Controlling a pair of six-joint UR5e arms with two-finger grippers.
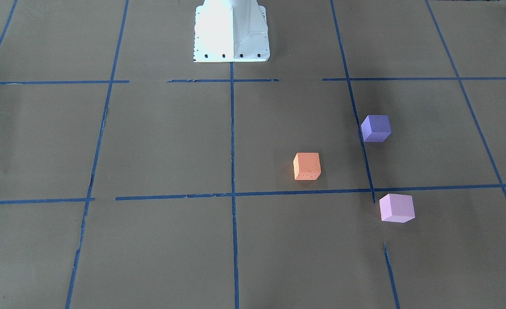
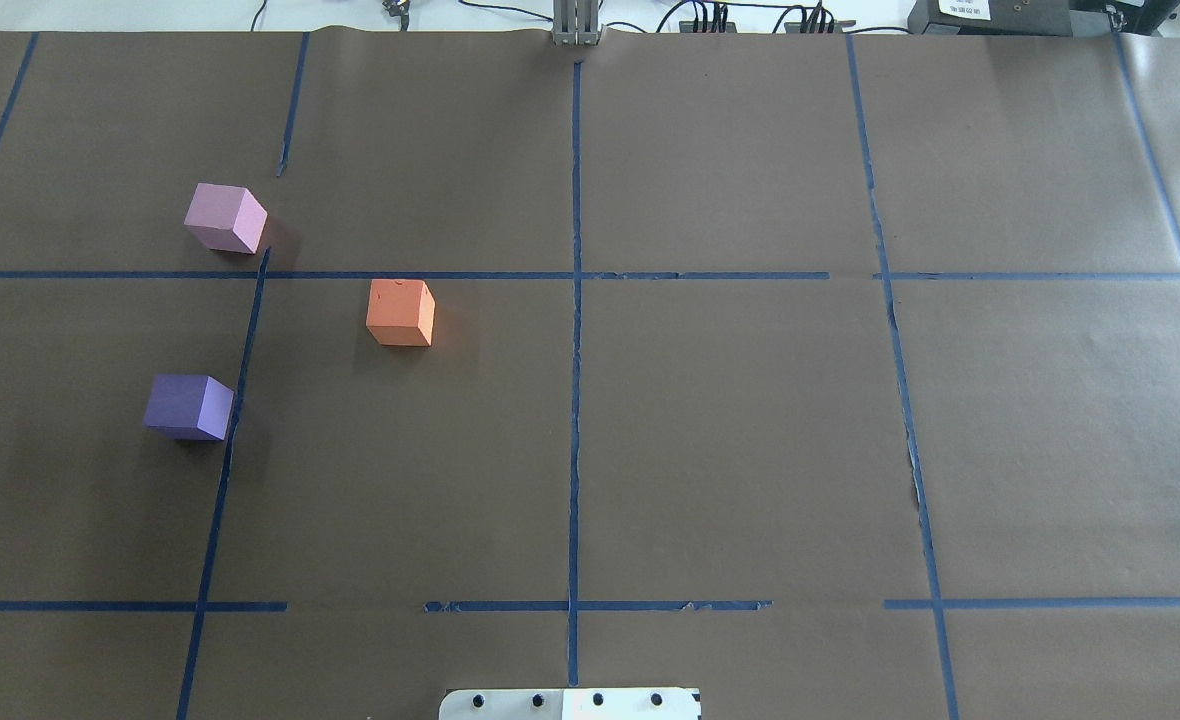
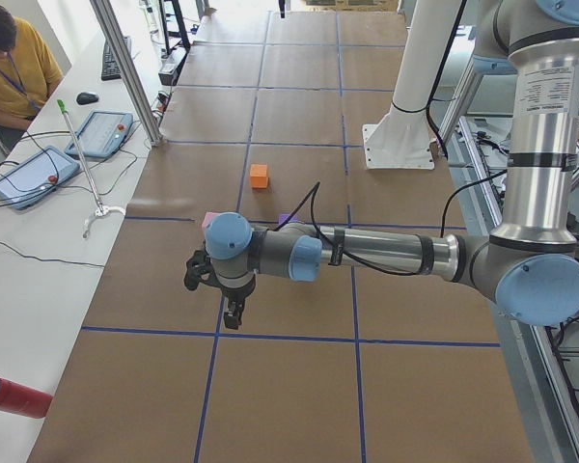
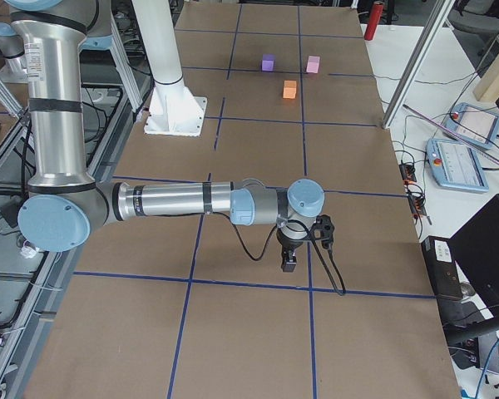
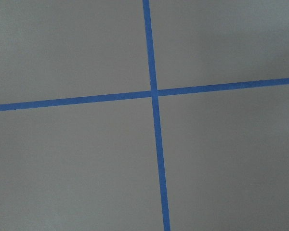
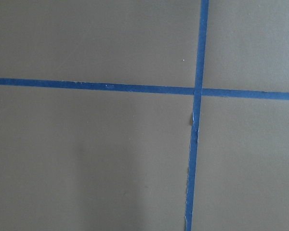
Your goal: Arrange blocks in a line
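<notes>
On the table [image 2: 750, 450], left half from my side, all three blocks sit loose and well apart. None is held. The pink block [image 2: 225, 218] is farthest from the base, just past a cross line of the blue tape [image 2: 575, 400]. The purple block [image 2: 188, 407] is nearer the base, just beside a lengthwise tape line. The orange block [image 2: 400, 313] sits off toward the centre line, between the other two in depth. So it's a triangle, not a line.

The left gripper [image 3: 230, 311] hangs pointing down over the table's left end, short of the blocks. The right gripper [image 4: 289, 259] does the same at the far right end. Both show only in the side views, so I can't tell whether either has its jaws apart or together. Both wrist cams see only a tape crossing and bare table, no block.

My read: nothing has been lined up yet and we're at the approach for the first pick. Pink and purple already make a rough column, so the cheapest fix looks like dropping orange into the gap between them.

Next move, as I judge it, goes to the left arm since it's the nearer one:
- Bring it in over orange until the block shows in the wrist cam.
- Turn the wrist square to the block's faces, as it sits slightly rotated.
- Come down with the jaws apart.

The blocks look like foam and orange has a chewed lower edge, so I'd keep the squeeze light.
</notes>
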